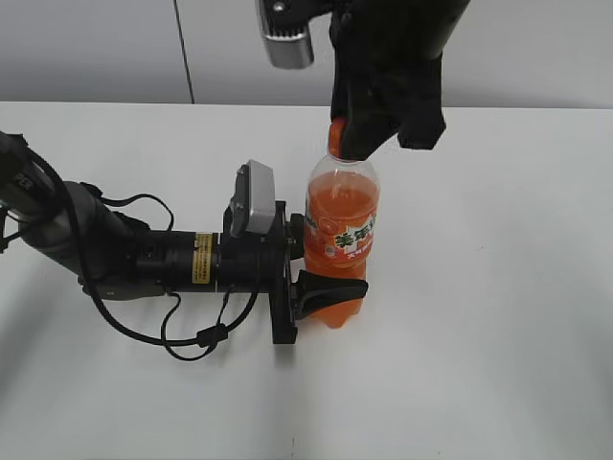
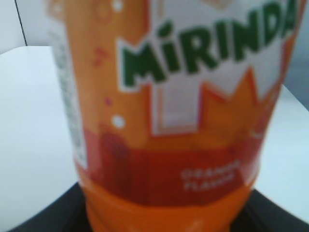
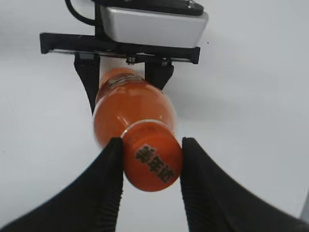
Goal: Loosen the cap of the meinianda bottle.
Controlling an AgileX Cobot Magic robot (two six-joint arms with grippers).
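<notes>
We note the cap (image 3: 152, 162) pinched between the right gripper (image 3: 150, 166) fingers, atop the meinianda bottle (image 1: 342, 230), which stands upright mid-desk and is nearly full of orange drink. The left gripper (image 1: 321, 264) clamps the bottle's lower body from the side. The desk (image 1: 498, 316) is plain white, with a pale grey wall (image 1: 536, 57) behind.

table (image 1: 498, 316): white, matte, plain, fills lower and middle of exterior frame, also seen as pale ground in both wrist views | wall (image 1: 96, 48): light grey panels across top of frame | seam (image 1: 183, 48): thin dark vertical line, upper left, ending at table's far edge
</notes>
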